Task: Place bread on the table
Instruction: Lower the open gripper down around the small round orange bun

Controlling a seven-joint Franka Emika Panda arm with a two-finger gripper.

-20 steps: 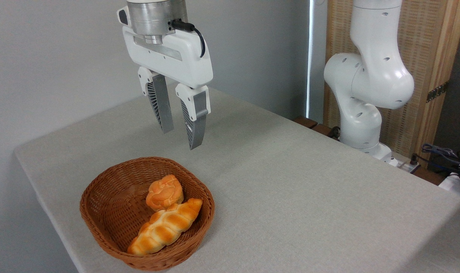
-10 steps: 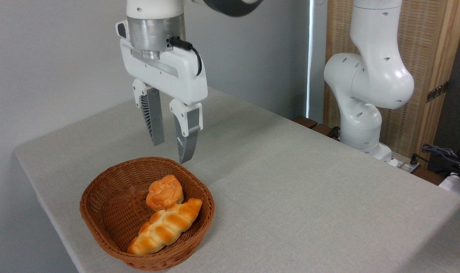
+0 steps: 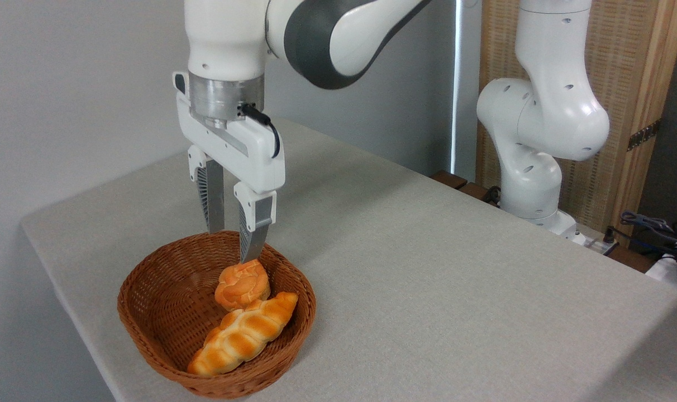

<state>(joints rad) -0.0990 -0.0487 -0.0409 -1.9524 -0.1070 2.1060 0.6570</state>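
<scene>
- Camera view, nearest: braided loaf (image 3: 242,334) lying in the wicker basket (image 3: 148,329), front right.
- Behind it, touching: the bread (image 3: 242,285), round bun, also in the basket. Not lifted.
- Above the bun: gripper (image 3: 233,245), fingers fully parted, empty; one fingertip just over the bun's top, contact unclear.
- Beyond: table (image 3: 428,268), bare cloth to the right.
- Judgement: early stage. Grasp, lift and placing on the table all remain.

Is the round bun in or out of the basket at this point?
In. The bread lies inside the wicker basket, against the braided loaf.
</scene>
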